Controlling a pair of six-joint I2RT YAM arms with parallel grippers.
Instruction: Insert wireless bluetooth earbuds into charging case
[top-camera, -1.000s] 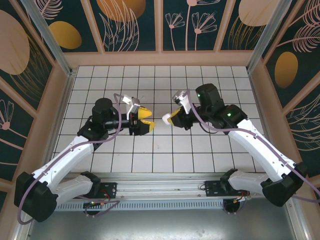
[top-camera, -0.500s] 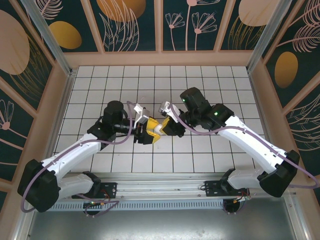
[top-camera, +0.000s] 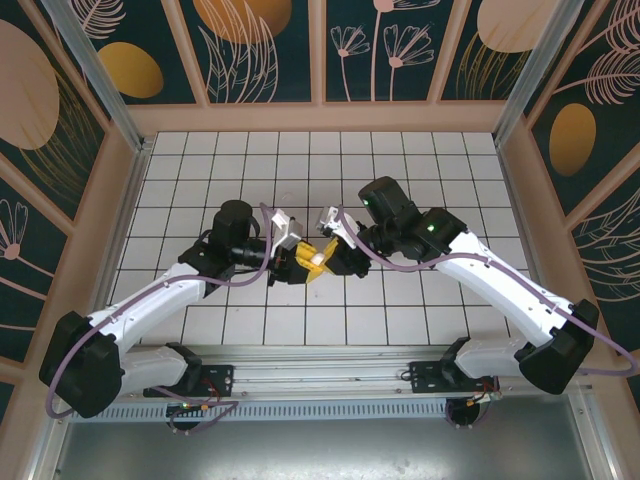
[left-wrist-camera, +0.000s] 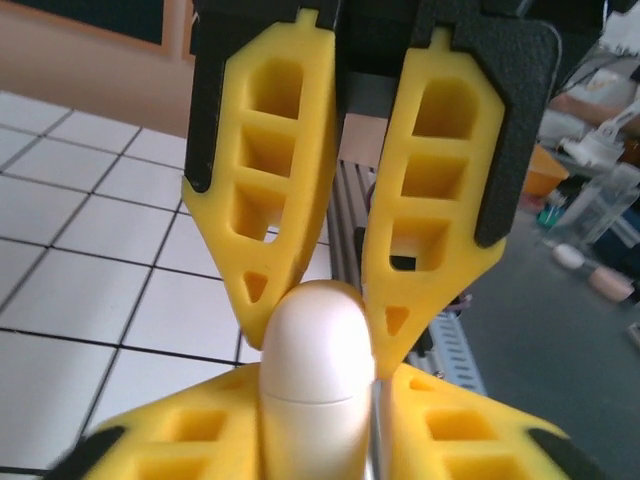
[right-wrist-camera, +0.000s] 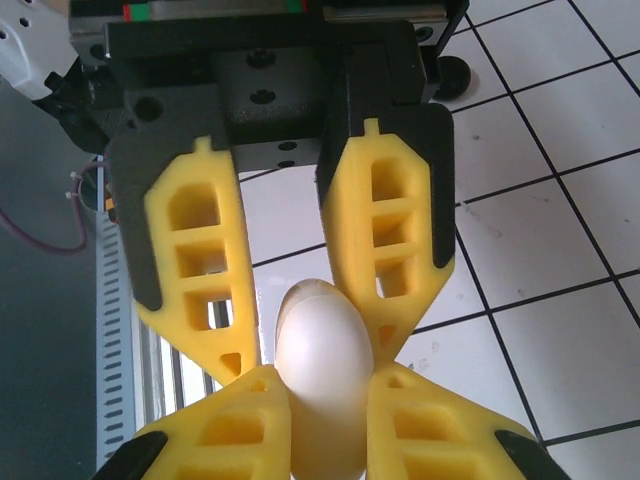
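R pincer (right-wrist-camera: 312, 340) pinches a glossy white egg-shaped plastic charging case (right-wrist-camera: 322, 380) at one end. L pincer (left-wrist-camera: 320, 315) has its yellow tips on both sides of the other end, not yet closed on it. Case sits btwn them, mid-scene, slightly near of centre, over the white tiled table (top-camera: 400, 170). Prob. light, rigid, slick; curved shell could squirt out, so grip the flanks by the lid seam (left-wrist-camera: 300, 398). Smooth, unmarked; lid looks shut.
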